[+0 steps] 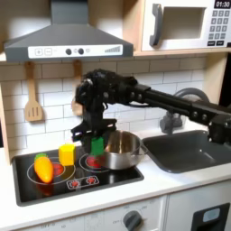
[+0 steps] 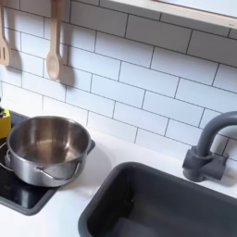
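**Holding a green thing over the stove**

In the first exterior view: gripper (image 1: 97,137) pointing down, closed on a green thing (image 1: 97,144), just above the stove (image 1: 27,185). Right beside it, on the first exterior view's right, a pot (image 1: 122,150). On the left, a yellow block (image 1: 67,153) and a carrot (image 1: 43,167). Looks like the carrying step, with the green thing lifted. Next move needs care not to bump the pot rim.

In the second exterior view: pot (image 2: 48,145) empty, on the stove (image 2: 23,193). Sink (image 2: 167,204) and tap (image 2: 208,148) on the right. Spoon (image 2: 54,56) hanging on the wall.
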Robot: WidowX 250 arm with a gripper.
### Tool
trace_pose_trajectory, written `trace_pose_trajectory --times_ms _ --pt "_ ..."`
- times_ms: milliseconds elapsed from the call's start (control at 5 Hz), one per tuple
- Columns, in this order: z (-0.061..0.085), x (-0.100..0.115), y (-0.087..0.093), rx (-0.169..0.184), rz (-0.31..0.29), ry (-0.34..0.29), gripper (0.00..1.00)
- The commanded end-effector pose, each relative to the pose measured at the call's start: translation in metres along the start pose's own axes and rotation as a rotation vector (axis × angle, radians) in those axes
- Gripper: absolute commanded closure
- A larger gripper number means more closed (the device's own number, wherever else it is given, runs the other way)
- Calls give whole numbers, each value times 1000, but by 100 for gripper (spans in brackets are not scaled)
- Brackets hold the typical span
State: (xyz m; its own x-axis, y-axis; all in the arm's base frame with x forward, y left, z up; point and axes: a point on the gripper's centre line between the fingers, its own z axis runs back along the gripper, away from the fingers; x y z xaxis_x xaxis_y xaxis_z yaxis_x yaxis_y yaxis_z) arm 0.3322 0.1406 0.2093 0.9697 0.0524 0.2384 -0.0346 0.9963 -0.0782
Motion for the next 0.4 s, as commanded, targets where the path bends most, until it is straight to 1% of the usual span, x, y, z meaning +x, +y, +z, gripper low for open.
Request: trace_pose_trajectory --times_ms 0,200 --pt "4 14 -23 10 -74 20 100" --pt "14 26 -32 33 -150 59 100"
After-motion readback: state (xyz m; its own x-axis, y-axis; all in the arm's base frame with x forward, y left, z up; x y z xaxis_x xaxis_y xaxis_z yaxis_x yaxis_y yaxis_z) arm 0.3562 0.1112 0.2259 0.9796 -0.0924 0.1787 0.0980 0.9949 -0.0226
